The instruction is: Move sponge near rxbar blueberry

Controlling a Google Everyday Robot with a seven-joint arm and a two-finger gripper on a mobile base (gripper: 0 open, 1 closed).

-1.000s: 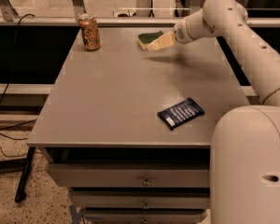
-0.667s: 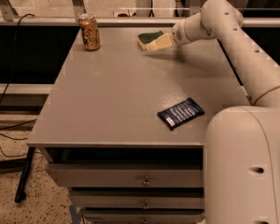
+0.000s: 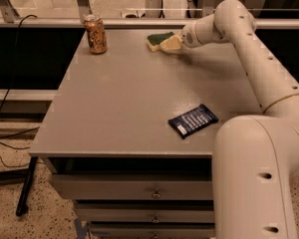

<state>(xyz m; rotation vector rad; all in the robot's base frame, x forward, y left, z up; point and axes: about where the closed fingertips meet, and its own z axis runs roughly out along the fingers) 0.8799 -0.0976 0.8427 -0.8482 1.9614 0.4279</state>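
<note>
The sponge [image 3: 158,38], dark green on top with a pale yellow base, is at the far edge of the grey table [image 3: 129,98], right of centre. My gripper [image 3: 171,43] is at the sponge's right end, touching or nearly touching it, low over the table. The rxbar blueberry [image 3: 193,120], a dark navy bar with white text, lies flat near the table's front right corner, well apart from the sponge.
A brownish drink can [image 3: 95,34] stands upright at the far left corner of the table. My white arm [image 3: 259,68] runs along the table's right side, its large lower part [image 3: 254,178] beside the front right corner. Drawers [image 3: 134,188] sit under the tabletop.
The arm's upper part and the gripper have shifted slightly left, and the sponge sits about where it was. The bar and the can have not moved.
</note>
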